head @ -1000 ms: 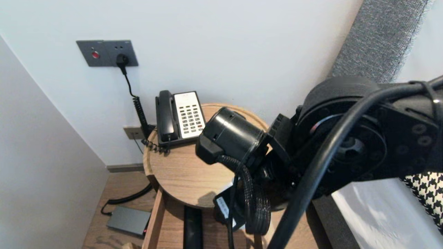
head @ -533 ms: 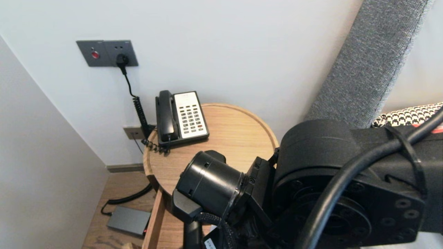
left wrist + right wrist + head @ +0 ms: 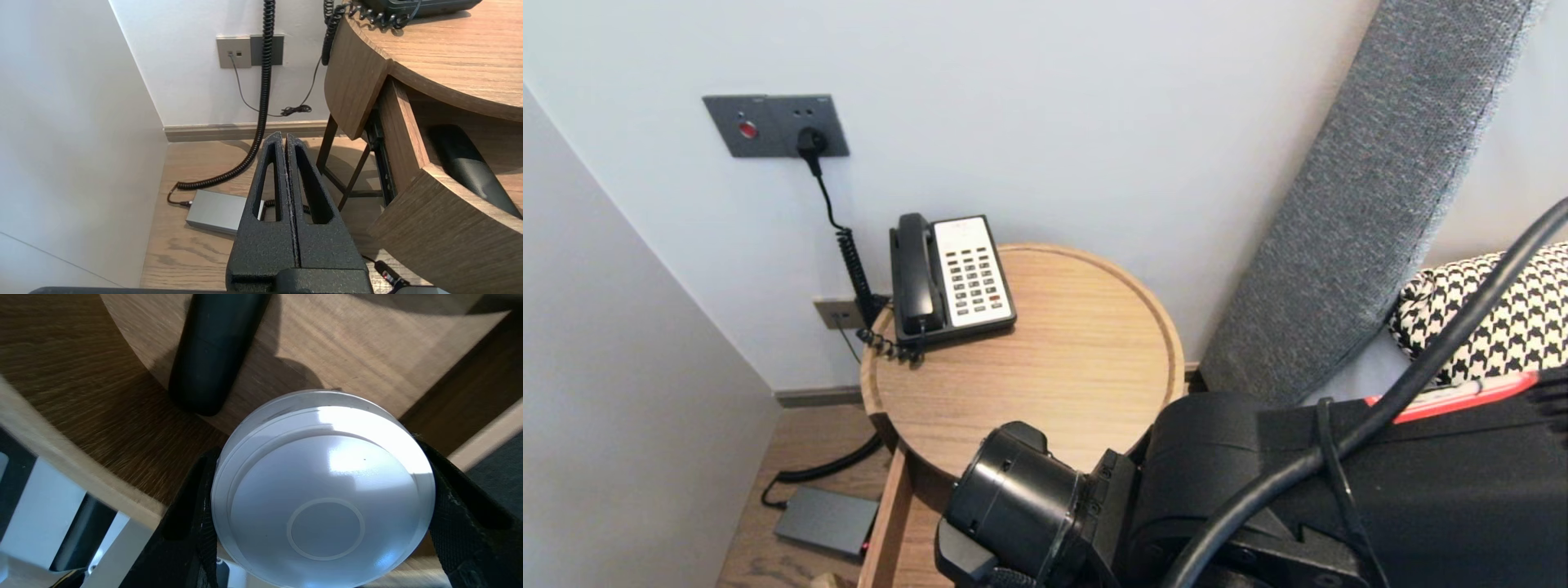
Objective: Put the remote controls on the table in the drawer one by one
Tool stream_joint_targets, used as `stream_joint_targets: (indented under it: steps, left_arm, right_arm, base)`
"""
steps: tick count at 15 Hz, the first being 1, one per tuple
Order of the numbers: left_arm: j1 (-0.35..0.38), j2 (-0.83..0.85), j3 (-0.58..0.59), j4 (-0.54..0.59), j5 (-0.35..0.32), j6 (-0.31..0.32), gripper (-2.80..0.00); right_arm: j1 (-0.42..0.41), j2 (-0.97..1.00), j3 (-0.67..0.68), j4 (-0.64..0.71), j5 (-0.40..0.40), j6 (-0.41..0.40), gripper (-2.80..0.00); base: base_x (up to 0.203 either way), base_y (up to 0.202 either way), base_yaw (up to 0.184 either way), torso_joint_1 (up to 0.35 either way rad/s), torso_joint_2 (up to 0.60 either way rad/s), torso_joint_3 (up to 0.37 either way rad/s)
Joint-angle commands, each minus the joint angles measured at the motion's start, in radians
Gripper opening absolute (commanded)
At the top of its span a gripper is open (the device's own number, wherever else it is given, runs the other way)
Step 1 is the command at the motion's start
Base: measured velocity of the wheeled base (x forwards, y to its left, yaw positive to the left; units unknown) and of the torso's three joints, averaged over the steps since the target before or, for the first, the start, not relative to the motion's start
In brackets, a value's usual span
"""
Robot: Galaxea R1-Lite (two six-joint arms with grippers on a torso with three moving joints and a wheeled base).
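One white tub sits clamped in right end effector; left end effector closed.

Our R arm fills the lower right of the head view, forearm lying roughly level, with the R wrist at its low-left end, dipping out of frame. The R gripper faces down, fingers spread wide, one on each side of a white round container and clamped on it. L arm is parked low. The L gripper points fwd and down, fingers pressed tight together.
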Motion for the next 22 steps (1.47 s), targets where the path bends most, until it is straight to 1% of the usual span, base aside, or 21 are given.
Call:
stream_joint_targets:
  steps: [1, 10, 13, 15, 17, 22]
  left_arm:
    - [0.0, -0.002, 0.009, -0.001, 0.0, 0.0, -2.8]
    - [0.0, -0.002, 0.009, -0.001, 0.0, 0.0, -2.8]
    - [0.0, -0.002, 0.009, -0.001, 0.0, 0.0, -2.8]
    - [0.0, -0.002, 0.009, -0.001, 0.0, 0.0, -2.8]
    - [0.0, -0.002, 0.009, -0.001, 0.0, 0.0, -2.8]
    - [0.0, -0.002, 0.009, -0.001, 0.0, 0.0, -2.8]
  right_arm:
    - [-0.001, 0.016, 0.049, -0.035, -0.003, 0.01, -2.8]
    - [-0.018, 0.068, 0.126, -0.129, -0.021, 0.01, -2.8]
    - [-0.033, 0.079, 0.127, -0.151, -0.03, 0.01, -2.8]
    - [-0.033, 0.08, 0.13, -0.186, -0.054, 0.01, -2.8]
    - [-0.041, 0.086, 0.128, -0.192, -0.066, 0.01, -2.8]
    - [-0.063, 0.087, 0.128, -0.198, -0.067, 0.022, -2.8]
  base:
    - [0.0, 0.0, 0.0, 0.0, 0.0, 0.0]
    - [0.0, 0.0, 0.0, 0.0, 0.0, 0.0]
    - [0.0, 0.0, 0.0, 0.0, 0.0, 0.0]
    - [0.0, 0.0, 0.0, 0.0, 0.0, 0.0]
    - [0.0, 0.0, 0.0, 0.0, 0.0, 0.0]
    - [0.0, 0.0, 0.0, 0.0, 0.0, 0.0]
